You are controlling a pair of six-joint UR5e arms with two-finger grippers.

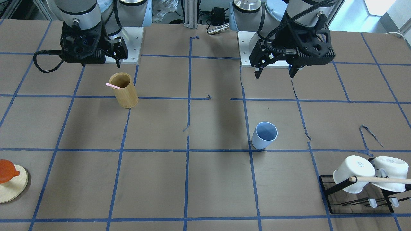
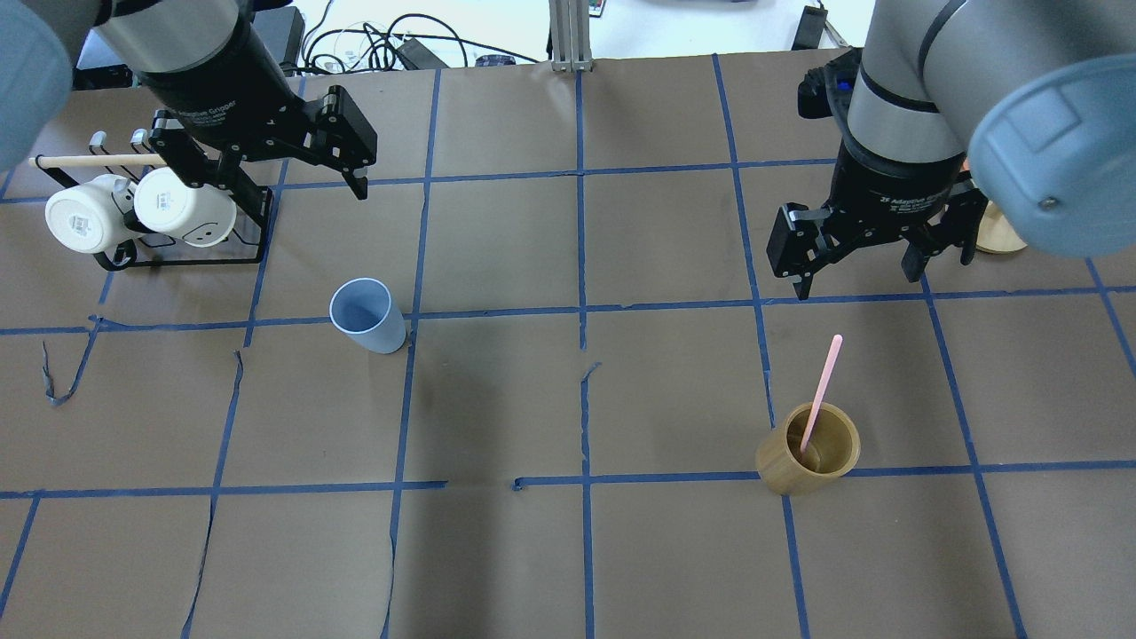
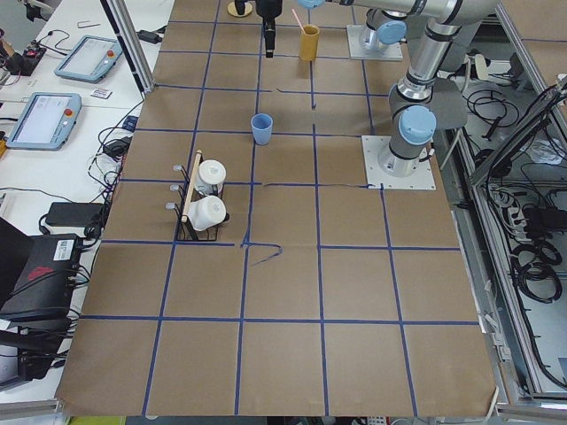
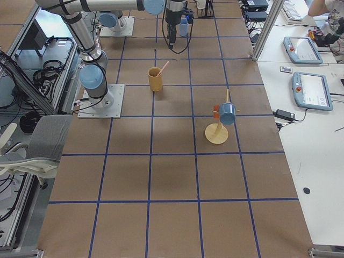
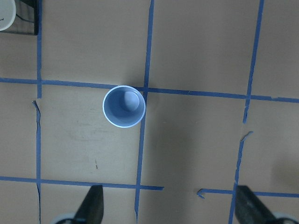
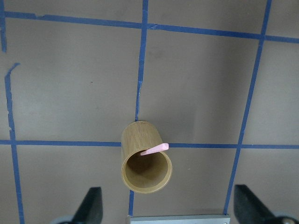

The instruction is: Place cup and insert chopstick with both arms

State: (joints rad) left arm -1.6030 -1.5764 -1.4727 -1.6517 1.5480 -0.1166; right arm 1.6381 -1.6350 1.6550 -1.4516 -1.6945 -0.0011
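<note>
The light-blue cup (image 1: 265, 134) stands upright and empty on the brown table, also in the overhead view (image 2: 366, 315) and straight below the left wrist camera (image 5: 124, 106). One pale-pink chopstick (image 2: 821, 390) leans in the tan bamboo cylinder (image 2: 808, 448), also in the front view (image 1: 113, 86) and the right wrist view (image 6: 155, 149). My left gripper (image 2: 288, 185) is open and empty, high above the table near the cup. My right gripper (image 2: 859, 273) is open and empty, above and beyond the bamboo cylinder (image 6: 145, 163).
A black rack (image 2: 177, 253) with two white mugs and a long wooden dowel stands at the robot's far left, well away from my left gripper. A round wooden stand (image 1: 13, 184) with an orange cup sits at the far right. Blue tape lines grid the table.
</note>
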